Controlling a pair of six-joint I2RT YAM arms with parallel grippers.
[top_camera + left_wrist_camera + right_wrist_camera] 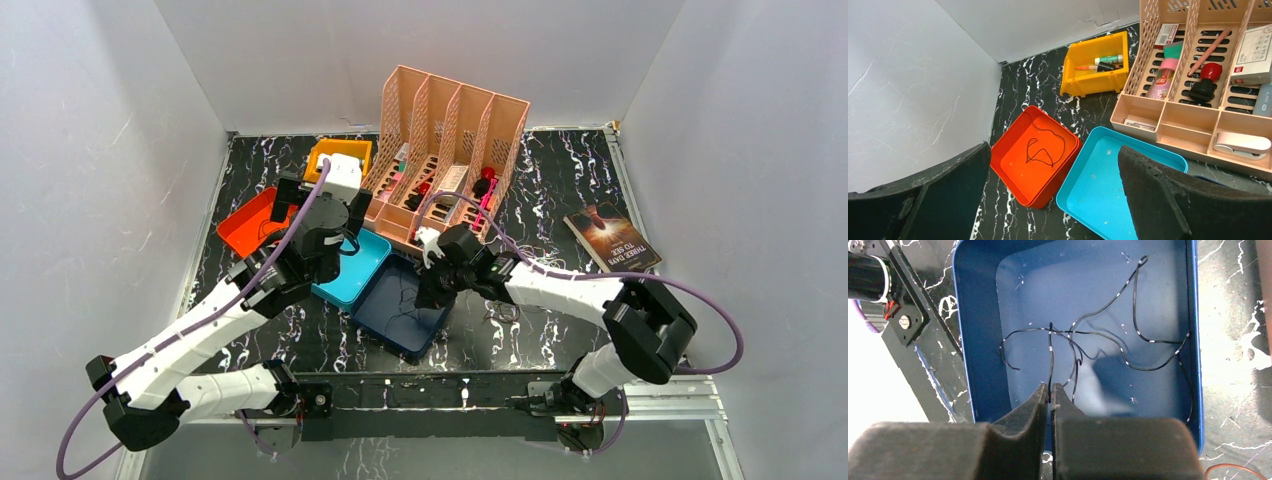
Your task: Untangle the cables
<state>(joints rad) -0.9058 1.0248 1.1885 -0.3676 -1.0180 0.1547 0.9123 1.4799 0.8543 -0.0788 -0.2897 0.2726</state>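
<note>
Marbled black table (560,180): at the dark blue plastic tray's (1168,415) three o'clock, the right gripper (1050,390) pinches one thin black cable (1050,360) to free it; the left gripper (1053,165) gapes open.

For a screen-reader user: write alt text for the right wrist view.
The right arm's jaws pinch one thin black cable that leads into a tangle of black cables with white bands, lying in a dark blue tray. Black marbled table surrounds the tray.

Thin black, pale-banded cables (1098,333) are tangled loosely in the dark blue tray (978,315), one strand pinched by the right gripper (1050,394). A lone cable (1042,151) is curled up in the orange tray (1013,176).
</note>
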